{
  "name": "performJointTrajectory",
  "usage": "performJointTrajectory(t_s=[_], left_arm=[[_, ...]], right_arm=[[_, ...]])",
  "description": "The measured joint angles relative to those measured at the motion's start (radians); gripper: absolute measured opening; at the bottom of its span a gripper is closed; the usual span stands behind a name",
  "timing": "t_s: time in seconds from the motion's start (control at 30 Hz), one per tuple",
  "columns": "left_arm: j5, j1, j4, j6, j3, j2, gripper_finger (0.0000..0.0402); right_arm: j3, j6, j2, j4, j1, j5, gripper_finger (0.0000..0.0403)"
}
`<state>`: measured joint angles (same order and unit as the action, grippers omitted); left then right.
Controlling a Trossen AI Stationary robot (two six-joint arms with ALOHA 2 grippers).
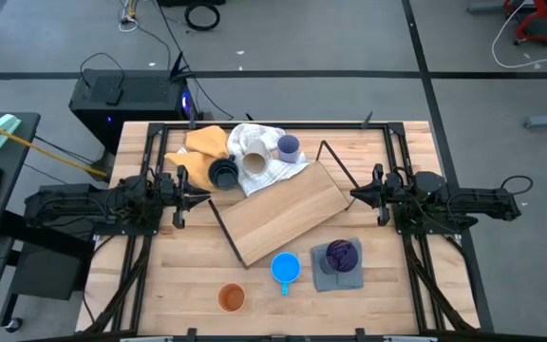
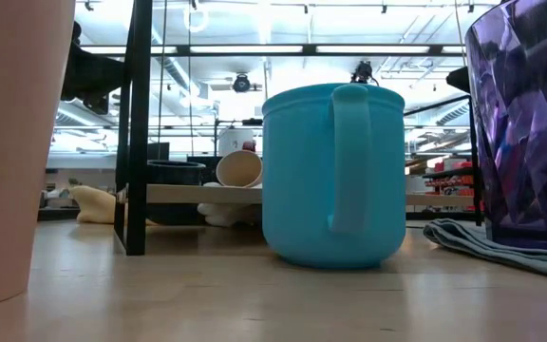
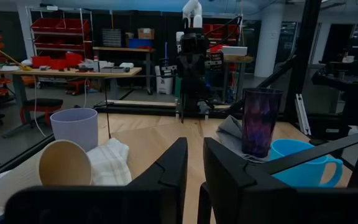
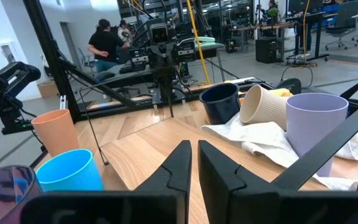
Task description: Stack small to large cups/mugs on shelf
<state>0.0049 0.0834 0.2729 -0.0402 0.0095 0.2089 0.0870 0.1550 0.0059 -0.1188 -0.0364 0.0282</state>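
Observation:
The shelf [image 1: 283,211], a light-wood board on a black wire frame, stands askew mid-table. At its far side, the lavender cup [image 1: 288,147] stands on the white cloth, the beige cup [image 1: 253,163] lies on its side there, and the dark navy mug [image 1: 222,174] stands beside them. Near the table's near edge stand the blue mug [image 1: 286,268], the orange cup [image 1: 232,298] and the purple cup [image 1: 342,255], the last on a grey cloth. My left gripper [image 1: 200,197] waits slightly open at the shelf's left end. My right gripper [image 1: 354,195] waits shut at its right end. Neither touches anything.
A white cloth [image 1: 254,152] and a yellow cloth [image 1: 205,142] lie at the table's far side, a grey cloth [image 1: 335,271] under the purple cup. Black frame rails run along the table's left and right sides. A person [image 4: 107,43] stands in the room beyond the table.

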Motion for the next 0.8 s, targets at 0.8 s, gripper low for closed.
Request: performJointTrajectory(t_s=[0.8], left_arm=[[0.000,0.000,0.000,0.000,0.000,0.000,0.0052]], right_arm=[[0.000,0.000,0.000,0.000,0.000,0.000,0.0034]])
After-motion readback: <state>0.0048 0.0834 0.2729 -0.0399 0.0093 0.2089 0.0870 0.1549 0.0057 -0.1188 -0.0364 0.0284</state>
